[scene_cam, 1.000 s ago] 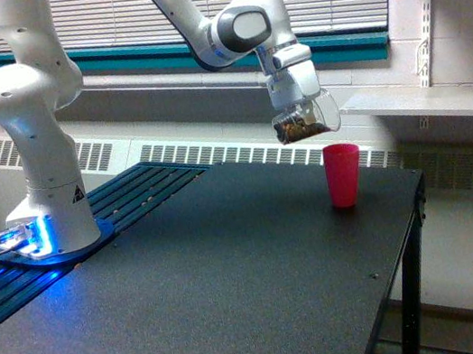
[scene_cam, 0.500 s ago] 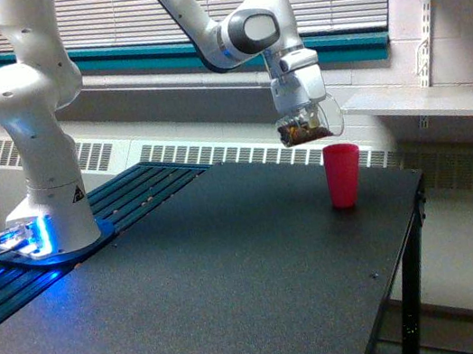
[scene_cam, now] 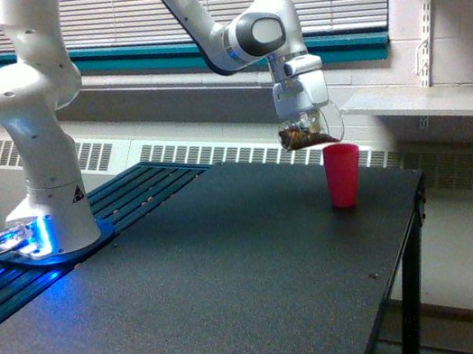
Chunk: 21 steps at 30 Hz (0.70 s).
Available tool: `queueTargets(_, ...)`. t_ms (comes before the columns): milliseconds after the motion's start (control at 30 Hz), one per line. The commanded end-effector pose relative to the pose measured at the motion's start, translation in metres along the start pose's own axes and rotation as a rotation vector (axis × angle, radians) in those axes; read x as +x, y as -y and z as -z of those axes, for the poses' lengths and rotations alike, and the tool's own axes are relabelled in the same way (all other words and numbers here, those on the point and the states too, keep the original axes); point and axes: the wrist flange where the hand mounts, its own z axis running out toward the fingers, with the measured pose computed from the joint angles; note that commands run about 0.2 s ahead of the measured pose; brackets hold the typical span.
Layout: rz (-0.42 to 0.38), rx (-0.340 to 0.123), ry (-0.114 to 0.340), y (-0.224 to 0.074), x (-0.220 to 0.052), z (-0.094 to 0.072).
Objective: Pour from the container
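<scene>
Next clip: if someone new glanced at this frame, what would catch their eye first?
Probably the white robot arm rising from its blue-lit base at the exterior view's left and arching over the black table. Its gripper holds a tilted clear container of brown bits just above and to the left of the pink cup. That cup, upright near the table's far right edge, is the only bright colour there.

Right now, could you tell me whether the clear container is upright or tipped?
Tipped: the container leans toward the pink cup, its brown bits gathered low.
</scene>
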Motion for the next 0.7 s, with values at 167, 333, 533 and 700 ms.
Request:
queueTargets(167,-0.008,-0.026,-0.001,0.004,0.005,0.0)
queueTargets(333,-0.005,-0.033,0.004,0.004,0.008,-0.001)
queueTargets(533,0.015,-0.044,0.015,0.009,0.01,-0.002)
queueTargets(700,0.029,-0.057,0.025,0.014,0.012,-0.003)
